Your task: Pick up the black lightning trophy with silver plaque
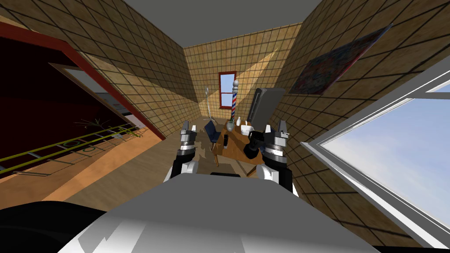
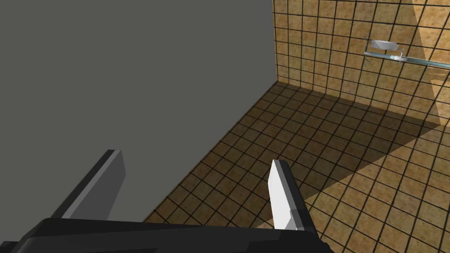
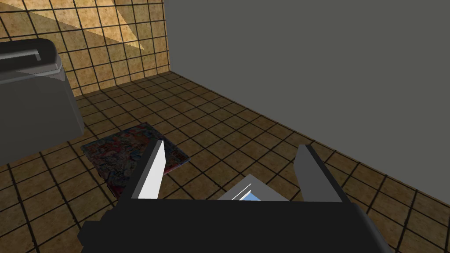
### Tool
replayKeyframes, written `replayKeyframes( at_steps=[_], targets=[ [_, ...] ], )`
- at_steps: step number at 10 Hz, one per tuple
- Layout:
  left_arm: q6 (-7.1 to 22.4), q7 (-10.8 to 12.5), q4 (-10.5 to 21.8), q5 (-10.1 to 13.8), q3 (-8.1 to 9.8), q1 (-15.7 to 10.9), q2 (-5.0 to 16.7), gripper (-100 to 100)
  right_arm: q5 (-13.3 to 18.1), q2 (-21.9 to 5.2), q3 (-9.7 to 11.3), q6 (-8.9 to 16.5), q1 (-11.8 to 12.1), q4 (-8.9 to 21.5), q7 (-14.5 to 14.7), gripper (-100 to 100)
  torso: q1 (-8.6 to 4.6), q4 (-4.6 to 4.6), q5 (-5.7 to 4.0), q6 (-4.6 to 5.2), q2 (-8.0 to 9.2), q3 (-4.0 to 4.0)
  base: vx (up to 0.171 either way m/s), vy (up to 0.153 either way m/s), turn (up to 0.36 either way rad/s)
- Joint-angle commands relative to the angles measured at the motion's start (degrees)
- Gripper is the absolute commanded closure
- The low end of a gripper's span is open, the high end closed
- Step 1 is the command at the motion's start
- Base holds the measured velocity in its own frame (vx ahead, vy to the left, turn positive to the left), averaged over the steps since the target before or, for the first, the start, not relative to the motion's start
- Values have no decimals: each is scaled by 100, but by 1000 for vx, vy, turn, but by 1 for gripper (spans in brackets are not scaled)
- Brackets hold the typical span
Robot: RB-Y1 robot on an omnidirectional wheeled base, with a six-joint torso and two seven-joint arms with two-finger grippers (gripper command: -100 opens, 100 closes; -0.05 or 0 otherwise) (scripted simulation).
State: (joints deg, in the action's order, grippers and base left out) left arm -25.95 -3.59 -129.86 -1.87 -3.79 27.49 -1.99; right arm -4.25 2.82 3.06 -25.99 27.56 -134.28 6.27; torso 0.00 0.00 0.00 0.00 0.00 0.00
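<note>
A small black upright object [image 1: 225, 140], which I take for the trophy, stands on a wooden table [image 1: 235, 149] ahead of me in the head view; its plaque is too small to make out. My left gripper [image 1: 189, 127] is raised left of the table and my right gripper [image 1: 276, 127] is raised at the table's right side. Both stay apart from the black object. In the left wrist view the left gripper [image 2: 197, 157] is open with nothing between its fingers. The right gripper [image 3: 231, 144] is open and empty too.
On the table stand white vessels [image 1: 246, 128] and a vase [image 1: 230, 126]. A blue chair [image 1: 212, 131] sits at its left, a barber pole [image 1: 234, 101] and a tall dark grey cabinet [image 1: 263, 107] behind it. A big window [image 1: 386, 153] is at right, a red-framed opening [image 1: 66, 52] at left.
</note>
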Motion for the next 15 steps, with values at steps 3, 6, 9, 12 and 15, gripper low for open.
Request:
replayKeyframes(
  at_steps=[3, 6, 9, 12, 15],
  targets=[
    [148, -53, 160, -96, 5, -20, 498, -100, 0, 0, 0, 0, 0, 0, 0, 0, -4, 1, -1, 0, 4, 2, -13, -18, -17],
    [401, -130, 414, -253, 4, -48, 845, -100, 0, 0, 0, 0, 0, 0, 0, 0, -13, 2, -3, 1, 10, 6, -29, -39, -26],
    [747, -216, 739, -458, -1, -80, 1047, -100, 0, 0, 1, 0, -1, 0, 0, 0, -17, 4, -4, 0, 19, 11, -47, -45, -36],
    [1009, -277, 979, -613, -12, -103, 1121, -100, 0, 1, 1, 0, -1, 0, 0, 0, -24, 5, -5, 0, 22, 12, -47, -54, -25],
    [1278, -343, 1229, -776, -29, -130, 1166, -100, 0, 0, 0, 0, 0, 0, 0, 0, -19, 3, -4, 0, 13, 7, -30, -43, -28]
  ],
)
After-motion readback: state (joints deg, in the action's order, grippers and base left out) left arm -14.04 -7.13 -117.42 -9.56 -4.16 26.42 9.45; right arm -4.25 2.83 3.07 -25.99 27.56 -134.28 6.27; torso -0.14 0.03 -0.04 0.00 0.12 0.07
